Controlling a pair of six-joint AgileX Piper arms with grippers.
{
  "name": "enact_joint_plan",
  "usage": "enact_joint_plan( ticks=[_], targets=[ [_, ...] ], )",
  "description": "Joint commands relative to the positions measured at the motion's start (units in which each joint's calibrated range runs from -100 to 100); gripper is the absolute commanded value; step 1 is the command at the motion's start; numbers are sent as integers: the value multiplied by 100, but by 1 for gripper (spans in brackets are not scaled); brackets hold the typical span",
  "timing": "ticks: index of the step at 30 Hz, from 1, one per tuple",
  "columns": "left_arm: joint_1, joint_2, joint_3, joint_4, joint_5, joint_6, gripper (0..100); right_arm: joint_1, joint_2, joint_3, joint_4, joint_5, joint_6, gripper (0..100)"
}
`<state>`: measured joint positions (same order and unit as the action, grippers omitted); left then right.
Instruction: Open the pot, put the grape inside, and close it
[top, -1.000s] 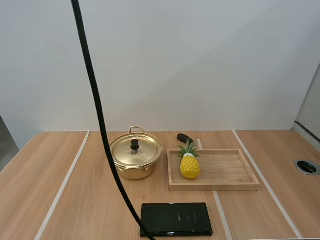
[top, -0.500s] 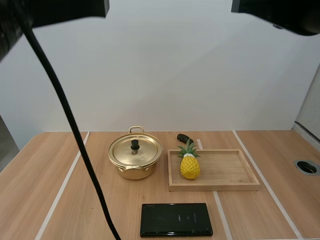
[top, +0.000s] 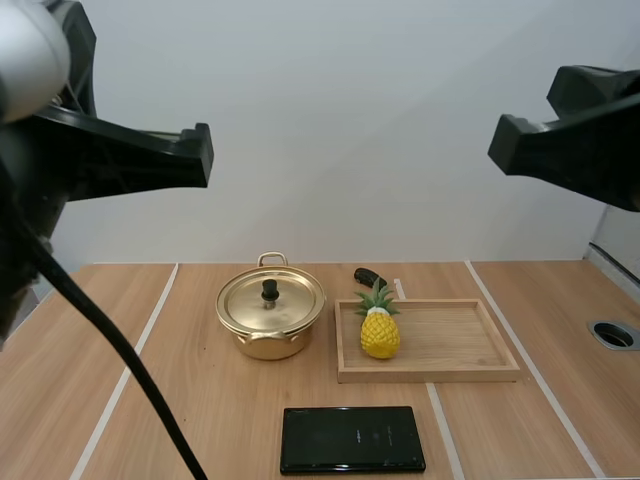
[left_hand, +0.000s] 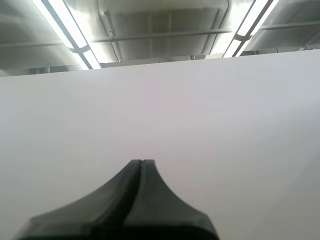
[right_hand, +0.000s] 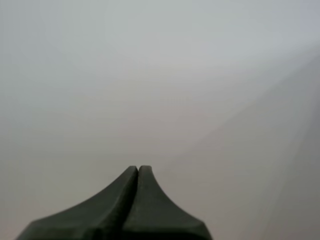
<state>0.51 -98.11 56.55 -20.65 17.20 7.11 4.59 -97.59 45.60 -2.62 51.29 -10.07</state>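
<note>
A gold pot (top: 268, 335) stands on the wooden table with its lid (top: 271, 300) on, a black knob at the lid's centre. A yellow toy pineapple (top: 379, 326) stands upright at the left end of a wooden tray (top: 470, 371), just right of the pot. My left arm (top: 110, 160) and right arm (top: 580, 140) hang high and near the camera, far above the table. My left gripper (left_hand: 142, 163) is shut on nothing and faces a white wall. My right gripper (right_hand: 138, 169) is likewise shut and holds nothing.
A flat black slab (top: 352, 438) lies near the table's front edge, below the tray. A small black object (top: 368, 276) lies behind the tray. A round hole (top: 613, 334) sits in the table at the far right.
Both arms have come down into the high view from its upper edge, one on each side. The pot, pineapple and tray have not moved.
</note>
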Motion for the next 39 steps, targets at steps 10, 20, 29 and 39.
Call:
enact_joint_plan(
  ticks=[10,20,29,39],
  targets=[
    [-30,-189,398,26,169,-169,0,-87,-241,100,93,416,-2,0],
    [-35,-189,1736,28,-798,-103,0,-123,-241,1291,-186,-562,-11,0],
    [-45,-189,2589,25,1460,757,0,-123,-241,3199,-410,-1111,-34,0],
    [-48,-189,2589,-168,2634,757,0,-123,-241,3321,-214,-1052,-25,0]
  ],
)
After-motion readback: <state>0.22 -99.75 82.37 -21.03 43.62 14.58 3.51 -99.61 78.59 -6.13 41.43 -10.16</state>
